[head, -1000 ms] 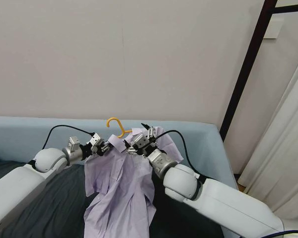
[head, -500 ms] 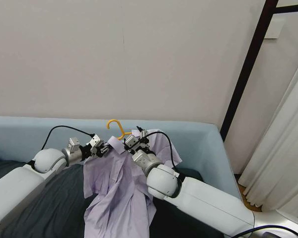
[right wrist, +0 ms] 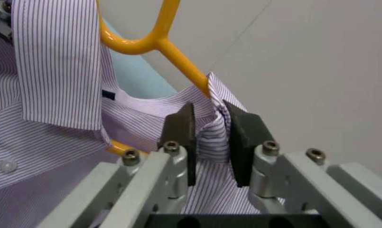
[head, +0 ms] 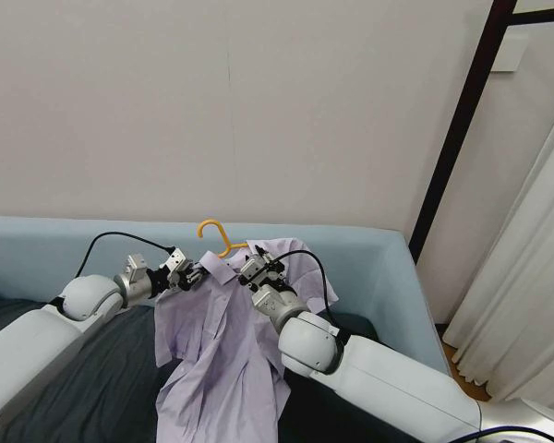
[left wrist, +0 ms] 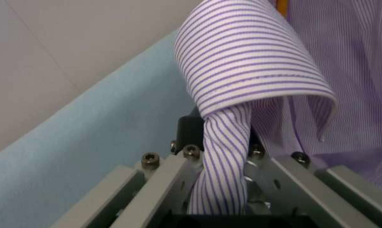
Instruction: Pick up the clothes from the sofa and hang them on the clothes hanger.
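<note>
Now, shirt [head: 223, 360]: purple-striped, held up by its collar [left wrist: 254, 61] before the back of the sofa [head: 379, 258]; the lower part trails down onto the dark seat [head: 74, 388].
Hanger [head: 212, 228]: orange; the hook stands up out of the collar, and the arms sit inside the shoulders as far as I can see.
Left pincer [head: 189, 275]: mine, closed on the collar; striped cloth runs down between the fingers.
Right pincer [head: 258, 268]: mine, closing on a fold of shirt just beside the hanger's stem, the pads not yet pressing the cloth.
Sofa: light blue back behind the shirt, seat beneath it.
Done: shirt grasped and mostly raised off the sofa; hanger apparently threaded in.
Left: by my judgement, lift the hem clear, carry the lot away and hook it on a rail. I cannot tell where that rail is, though a dark pole [head: 457, 129] stands to the right.
</note>
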Robot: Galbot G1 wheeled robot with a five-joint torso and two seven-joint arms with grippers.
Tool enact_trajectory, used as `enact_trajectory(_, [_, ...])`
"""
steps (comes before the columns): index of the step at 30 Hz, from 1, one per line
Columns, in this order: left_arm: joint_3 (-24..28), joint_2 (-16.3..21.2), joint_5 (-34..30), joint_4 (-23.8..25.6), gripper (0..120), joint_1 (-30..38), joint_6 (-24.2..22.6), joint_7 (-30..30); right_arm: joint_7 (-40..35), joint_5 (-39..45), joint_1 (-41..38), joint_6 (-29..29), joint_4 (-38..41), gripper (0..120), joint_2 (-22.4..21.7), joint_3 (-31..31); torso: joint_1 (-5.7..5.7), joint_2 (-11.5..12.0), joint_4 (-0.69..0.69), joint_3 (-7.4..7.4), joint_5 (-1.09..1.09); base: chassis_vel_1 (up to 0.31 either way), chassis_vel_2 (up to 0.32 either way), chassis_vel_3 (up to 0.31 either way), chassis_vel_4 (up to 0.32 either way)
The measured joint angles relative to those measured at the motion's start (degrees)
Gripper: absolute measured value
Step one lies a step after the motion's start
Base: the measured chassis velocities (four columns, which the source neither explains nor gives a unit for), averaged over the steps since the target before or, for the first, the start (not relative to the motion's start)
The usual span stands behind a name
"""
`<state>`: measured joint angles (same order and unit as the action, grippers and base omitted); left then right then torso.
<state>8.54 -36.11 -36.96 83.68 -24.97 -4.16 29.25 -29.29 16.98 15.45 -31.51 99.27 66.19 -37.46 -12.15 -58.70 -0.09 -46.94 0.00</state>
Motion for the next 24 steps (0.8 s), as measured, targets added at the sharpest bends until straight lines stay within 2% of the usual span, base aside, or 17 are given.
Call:
enact_trajectory(4, [-0.3,0.1,-0.1,0.1,2,-0.1,0.0,0.0,1.0,0.0,0.3,3.1,-0.2,1,-0.2,0.5,0.0,0.0,0.0,0.0,0.0,0.0,0.0,0.0,0.0])
enact_trajectory(13, [-0.4,0.7,-0.2,0.0,2,0.6,0.1,0.1,2.2,1.3,1.2,6.6,0.7,1,-0.7,1.1,0.0,0.0,0.0,0.0,0.0,0.0,0.0,0.0,0.0])
enact_trajectory(16, [-0.4,0.9,-0.2,-0.3,2,1.1,0.1,0.3,3.0,4.0,2.0,9.4,2.2,1,-1.1,1.1,0.0,0.0,0.0,0.0,0.0,0.0,0.0,0.0,0.0])
enact_trajectory(20, [0.5,1.6,-1.0,-0.5,2,2.5,0.1,0.7,5.0,13.3,2.9,15.3,5.3,1,-1.3,1.3,0.0,0.0,0.0,0.0,-0.01,0.0,0.0,0.0,0.0])
enact_trajectory(24, [1.1,2.5,-1.8,-0.1,2,3.7,0.1,0.9,6.1,14.1,3.1,16.5,5.6,1,-1.3,1.8,0.0,0.0,0.0,0.0,0.0,0.0,0.0,0.0,0.0])
